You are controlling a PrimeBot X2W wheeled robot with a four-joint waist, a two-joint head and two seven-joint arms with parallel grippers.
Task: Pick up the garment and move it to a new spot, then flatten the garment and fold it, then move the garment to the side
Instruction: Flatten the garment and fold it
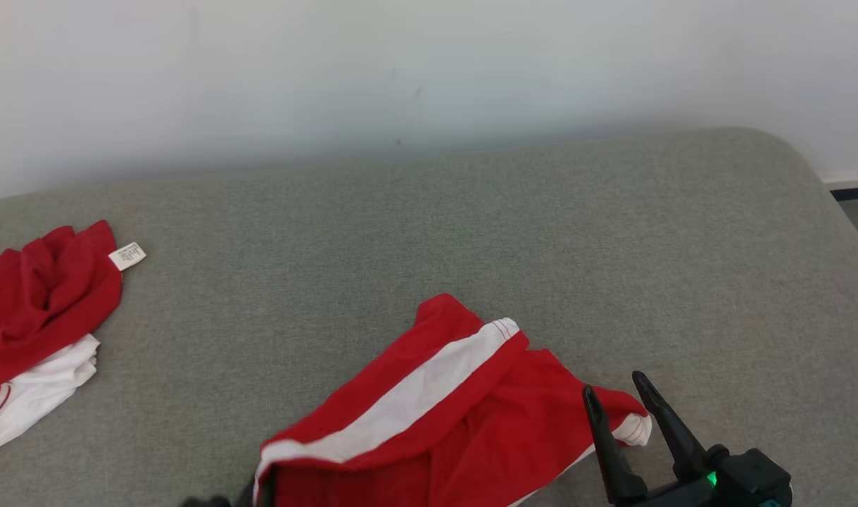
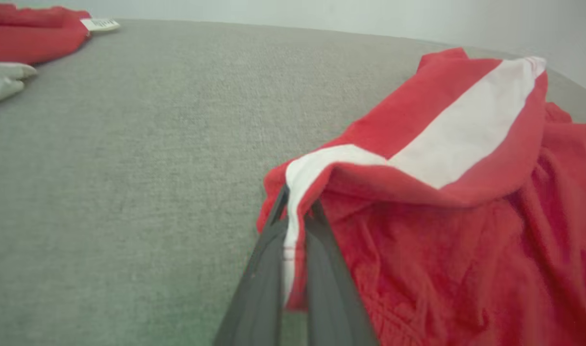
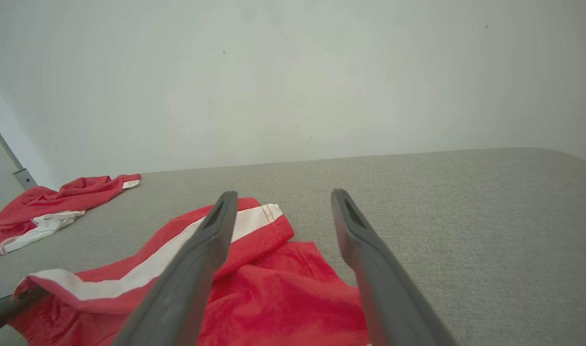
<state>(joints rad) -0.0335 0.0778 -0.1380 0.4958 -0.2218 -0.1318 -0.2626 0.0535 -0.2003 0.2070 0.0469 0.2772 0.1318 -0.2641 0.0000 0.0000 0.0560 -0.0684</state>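
Left claw [image 2: 298, 204] pinching garment [image 1: 429, 415] hem; right claw [image 1: 617, 389] spread; second garment [image 1: 41, 310], possibly shorts, apart.

A crumpled red cloth garment with a white stripe [image 1: 429, 422] lies at lower centre on the grey fabric-covered surface [image 1: 471, 232], the right tool [image 1: 614, 382] with dark fingers spread at its right corner, and a second red-and-white garment [image 1: 38, 317] at the left edge.

Bright, even, diffuse light w/ faint shadows; left wrist view soft & blurry up close; slight wide-angle curve
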